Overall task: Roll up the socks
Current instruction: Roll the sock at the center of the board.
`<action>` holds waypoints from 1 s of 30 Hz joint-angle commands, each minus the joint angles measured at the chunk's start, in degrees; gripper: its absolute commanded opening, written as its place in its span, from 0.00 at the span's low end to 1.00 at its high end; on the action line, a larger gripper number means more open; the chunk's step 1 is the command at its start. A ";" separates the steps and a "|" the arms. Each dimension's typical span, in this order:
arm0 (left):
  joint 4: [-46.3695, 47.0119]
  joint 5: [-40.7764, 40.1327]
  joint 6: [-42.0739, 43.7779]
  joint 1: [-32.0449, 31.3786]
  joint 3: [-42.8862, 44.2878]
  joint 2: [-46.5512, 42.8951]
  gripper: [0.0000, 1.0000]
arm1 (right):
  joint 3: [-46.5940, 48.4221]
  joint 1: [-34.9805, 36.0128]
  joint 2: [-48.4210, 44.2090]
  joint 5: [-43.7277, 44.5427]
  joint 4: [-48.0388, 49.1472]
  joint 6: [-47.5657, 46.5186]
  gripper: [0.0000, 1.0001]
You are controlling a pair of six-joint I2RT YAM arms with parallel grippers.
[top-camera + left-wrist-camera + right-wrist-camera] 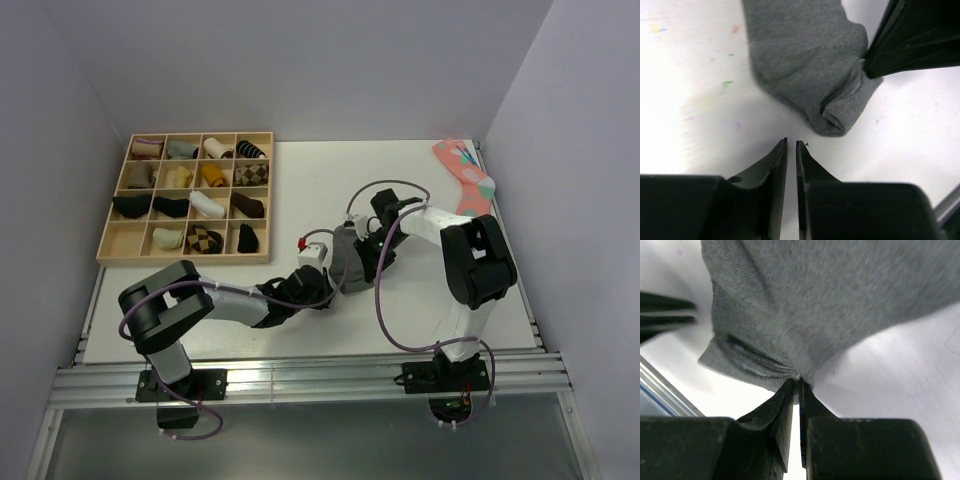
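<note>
Main risk: right pincer (796,385) clamps only the grey sock's (347,262) edge at tabletop (300,190) centre; I judge a pull could slip it free.
Lesser risk: left pincer (791,145), nearly closed and empty at the sock's 7 o'clock, may nudge it.
Tray (200,135), 10 o'clock: sock rolls (213,175) in every cell but the near-left.
</note>
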 commanded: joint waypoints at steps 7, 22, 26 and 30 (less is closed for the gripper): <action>2.84 -9.51 4.93 -1.89 -4.31 -5.38 0.23 | 0.72 5.05 0.57 13.02 -3.79 -0.80 0.12; 20.06 -5.39 19.34 -6.55 -8.44 -9.34 0.40 | 5.55 9.18 4.87 12.23 -8.71 -0.53 0.13; 21.91 -3.54 22.50 -6.55 -6.42 -6.96 0.41 | 5.99 10.15 5.48 12.31 -9.68 -0.71 0.13; 23.32 -1.69 25.49 -6.73 -3.87 -4.15 0.45 | 6.17 10.59 6.36 12.58 -9.68 -0.62 0.13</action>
